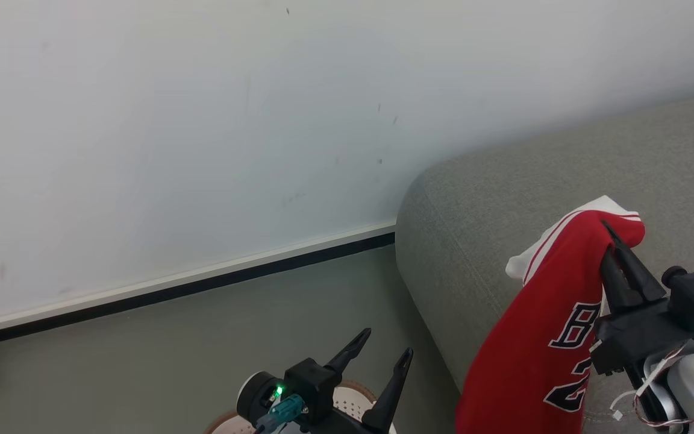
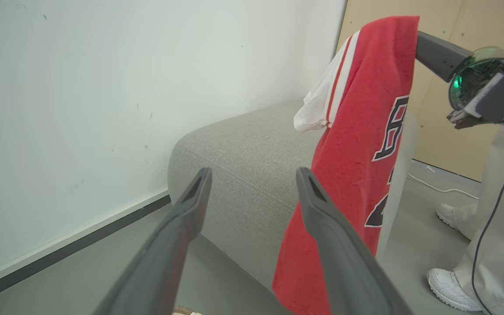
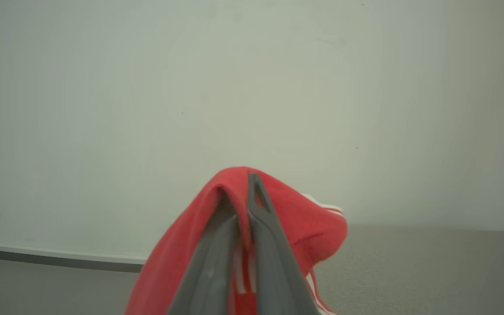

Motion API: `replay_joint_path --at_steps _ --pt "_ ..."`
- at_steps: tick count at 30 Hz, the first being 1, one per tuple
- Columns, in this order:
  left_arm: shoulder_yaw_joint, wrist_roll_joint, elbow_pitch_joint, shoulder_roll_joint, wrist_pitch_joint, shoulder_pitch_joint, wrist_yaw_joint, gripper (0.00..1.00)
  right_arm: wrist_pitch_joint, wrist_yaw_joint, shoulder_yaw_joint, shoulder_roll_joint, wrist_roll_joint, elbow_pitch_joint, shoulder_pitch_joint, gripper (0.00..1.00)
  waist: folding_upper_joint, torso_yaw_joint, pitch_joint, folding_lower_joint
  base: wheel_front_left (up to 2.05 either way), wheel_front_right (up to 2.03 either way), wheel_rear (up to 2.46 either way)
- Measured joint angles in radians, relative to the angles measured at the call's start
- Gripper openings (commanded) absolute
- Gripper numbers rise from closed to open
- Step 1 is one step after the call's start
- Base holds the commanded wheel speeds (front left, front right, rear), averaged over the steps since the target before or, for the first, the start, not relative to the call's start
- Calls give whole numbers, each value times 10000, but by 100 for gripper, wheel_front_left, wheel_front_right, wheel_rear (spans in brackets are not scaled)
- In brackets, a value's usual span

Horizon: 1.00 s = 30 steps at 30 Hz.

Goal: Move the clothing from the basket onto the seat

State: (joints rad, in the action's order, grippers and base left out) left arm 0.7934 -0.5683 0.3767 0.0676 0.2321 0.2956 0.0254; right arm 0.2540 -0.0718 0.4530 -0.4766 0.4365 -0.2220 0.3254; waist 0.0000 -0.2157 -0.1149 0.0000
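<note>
One grey seat (image 1: 503,199); right pincer (image 1: 611,232) grips one red garment (image 1: 528,337), seemingly airborne.

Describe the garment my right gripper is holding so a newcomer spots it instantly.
Find the big grey sofa against the white wall. In front of its rounded end, the right gripper is shut on a red garment that hangs down from it. White stripe trim and black-and-white block lettering mark it out against the grey upholstery.

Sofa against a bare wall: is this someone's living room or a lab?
Probably a lab or test room staged as a home: the grey sofa stands by a bare white wall on plain grey floor, with a plywood panel and a loose cable nearby.
</note>
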Motion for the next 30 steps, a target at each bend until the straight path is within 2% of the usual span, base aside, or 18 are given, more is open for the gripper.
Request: replay_joint_path --at_steps 4,13,18,30 --pt "100 88 -4 0 0 114 -4 100 -12 4 -234 -38 144 63 395 0 1 190 165 0 0 0 0" --pt "232 297 -217 29 -15 485 -77 100 -502 196 -763 -428 178 -487 2840 0 0 619 699 1 0 0 0" --pt "299 654 -548 113 -105 898 -79 100 -966 238 -1473 -669 437 -1430 4914 0 1 922 1326 1 0 0 0" --pt "428 957 -1032 364 -253 1324 -63 100 -1618 297 -1883 -1595 98 -2926 8025 0 2 1376 2709 3 0 0 0"
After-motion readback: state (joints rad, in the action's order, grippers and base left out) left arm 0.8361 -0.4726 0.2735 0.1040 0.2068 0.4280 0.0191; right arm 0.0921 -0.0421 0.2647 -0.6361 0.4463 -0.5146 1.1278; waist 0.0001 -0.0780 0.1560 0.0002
